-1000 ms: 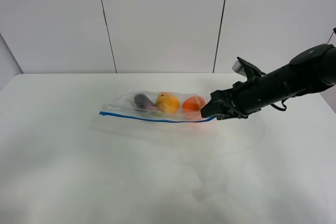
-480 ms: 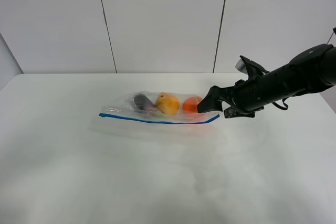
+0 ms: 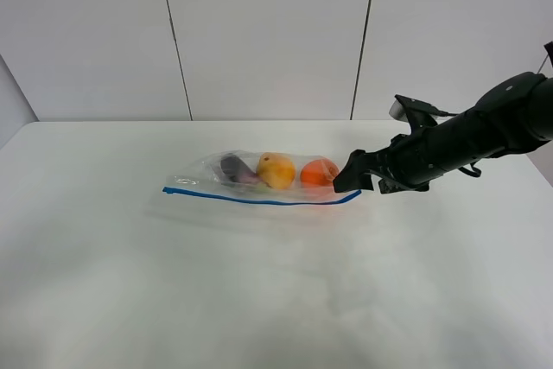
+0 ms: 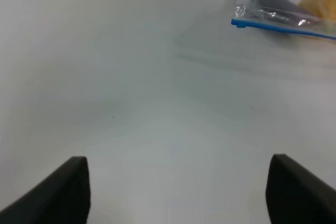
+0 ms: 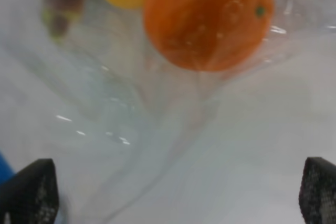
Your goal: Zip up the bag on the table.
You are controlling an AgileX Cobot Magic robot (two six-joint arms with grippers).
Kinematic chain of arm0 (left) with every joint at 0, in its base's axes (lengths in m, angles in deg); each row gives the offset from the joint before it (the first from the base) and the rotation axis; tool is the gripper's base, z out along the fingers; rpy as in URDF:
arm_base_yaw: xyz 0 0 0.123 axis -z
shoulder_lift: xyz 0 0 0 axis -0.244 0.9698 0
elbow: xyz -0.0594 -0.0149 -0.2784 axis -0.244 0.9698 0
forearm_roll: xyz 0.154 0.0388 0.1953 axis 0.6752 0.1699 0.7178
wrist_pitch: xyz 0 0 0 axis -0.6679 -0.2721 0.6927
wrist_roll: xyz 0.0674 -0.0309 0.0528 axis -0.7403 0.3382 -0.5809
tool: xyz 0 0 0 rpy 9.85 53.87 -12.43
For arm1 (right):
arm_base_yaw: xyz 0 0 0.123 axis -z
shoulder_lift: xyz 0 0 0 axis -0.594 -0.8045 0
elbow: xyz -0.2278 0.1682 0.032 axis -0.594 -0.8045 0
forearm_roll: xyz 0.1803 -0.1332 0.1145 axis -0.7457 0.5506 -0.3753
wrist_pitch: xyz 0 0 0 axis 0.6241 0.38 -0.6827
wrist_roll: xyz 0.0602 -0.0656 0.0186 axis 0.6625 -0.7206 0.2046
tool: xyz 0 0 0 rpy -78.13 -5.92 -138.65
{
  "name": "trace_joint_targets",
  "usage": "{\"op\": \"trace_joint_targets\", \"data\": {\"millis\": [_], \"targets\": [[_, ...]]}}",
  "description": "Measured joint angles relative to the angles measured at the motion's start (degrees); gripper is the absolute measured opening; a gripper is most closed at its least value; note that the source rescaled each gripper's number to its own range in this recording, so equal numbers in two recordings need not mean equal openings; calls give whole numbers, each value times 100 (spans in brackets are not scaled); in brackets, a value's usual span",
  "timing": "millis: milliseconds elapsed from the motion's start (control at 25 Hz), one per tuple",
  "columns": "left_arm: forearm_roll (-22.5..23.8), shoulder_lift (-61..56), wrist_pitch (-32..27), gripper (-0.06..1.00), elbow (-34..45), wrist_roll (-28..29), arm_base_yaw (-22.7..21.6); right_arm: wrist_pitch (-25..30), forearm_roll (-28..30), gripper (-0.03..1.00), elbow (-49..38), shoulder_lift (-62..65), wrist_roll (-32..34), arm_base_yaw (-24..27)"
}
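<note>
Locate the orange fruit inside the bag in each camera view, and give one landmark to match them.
Exterior high: orange fruit at the bag's right end, near the right gripper.
Left wrist: not in it; only the bag's other end shows.
Right wrist: large, upper middle.
Shared landmark: yellow fruit beside it.

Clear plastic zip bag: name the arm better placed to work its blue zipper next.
Right, probably. Its open hand sits at the end of the blue zipper strip of the clear plastic zip bag; the left hand hangs over bare table, well away.
</note>
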Motion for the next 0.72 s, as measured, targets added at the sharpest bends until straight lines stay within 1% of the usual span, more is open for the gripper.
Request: {"op": "trace_joint_targets", "data": {"millis": [240, 400, 520, 720], "targets": [[0, 0, 0, 100, 0, 0, 0, -418, 881, 100, 0, 0, 7, 0], [0, 0, 0, 100, 0, -2, 0, -835, 1528, 100, 0, 0, 141, 0], [0, 0, 0, 100, 0, -2, 0, -1177, 2176, 100, 0, 0, 505, 0], [0, 0, 0, 100, 0, -2, 0, -1542, 3425, 100, 0, 0, 1568, 0]]}}
